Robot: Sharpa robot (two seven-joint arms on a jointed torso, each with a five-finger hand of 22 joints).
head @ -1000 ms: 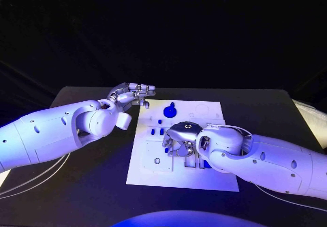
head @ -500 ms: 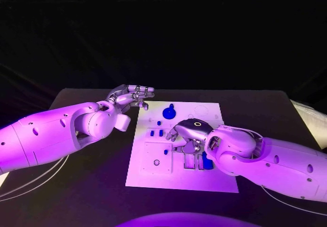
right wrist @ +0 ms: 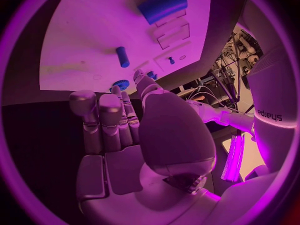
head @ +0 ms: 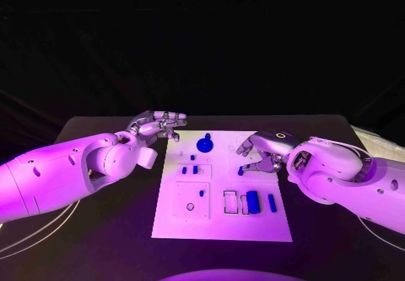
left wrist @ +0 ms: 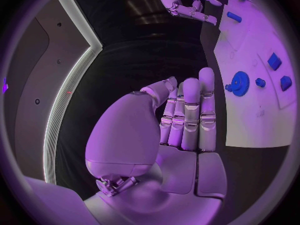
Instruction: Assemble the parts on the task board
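I see the white board [head: 221, 231] lying flat on the black table [head: 101, 234] with small blue parts [head: 252, 198] scattered on it, which I judge light, stiff and a bit slick, best pinched across their short sides. My left hand [head: 160, 124] hovers off the board's far left corner, my right hand [head: 261, 153] above its right side. Both hold nothing, fingers loosely extended; the dark room gives plenty of space.

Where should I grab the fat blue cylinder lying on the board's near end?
Probably across its middle, coming from above: the blue cylinder lies flat with its long axis running near to far, and its rounded flanks look exposed for fingers.
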